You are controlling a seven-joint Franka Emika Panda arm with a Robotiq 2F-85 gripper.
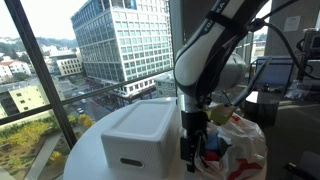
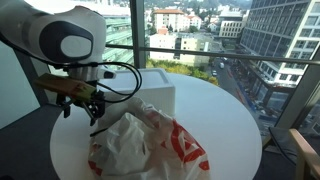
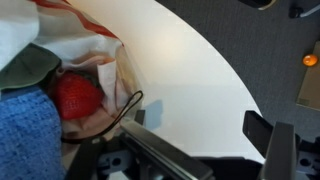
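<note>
Pincer (image 1: 192, 150): points straight down from the arm, low over the round white counter (image 1: 85, 158). In the wrist view its two fingers (image 3: 258, 130) stand wide apart with only bare counter between them. It has hold of nothing.

Plastic bag (image 2: 150, 145): white with red print, crumpled, lying on the counter just beside the pincer. Whether a finger touches the bag's edge cannot be told from these views.

Bag contents, wrist view: the bag's mouth gapes toward the pincer. Inside lies a red round item (image 3: 75, 95), possibly a ball or a fruit; the picture is too soft to settle it. A blue cloth (image 3: 25, 140) lies against it.

White box (image 1: 140, 135): closed, resting on the counter close beside the pincer, on the side away from the bag. In one exterior view the pincer stands between box and bag
</note>
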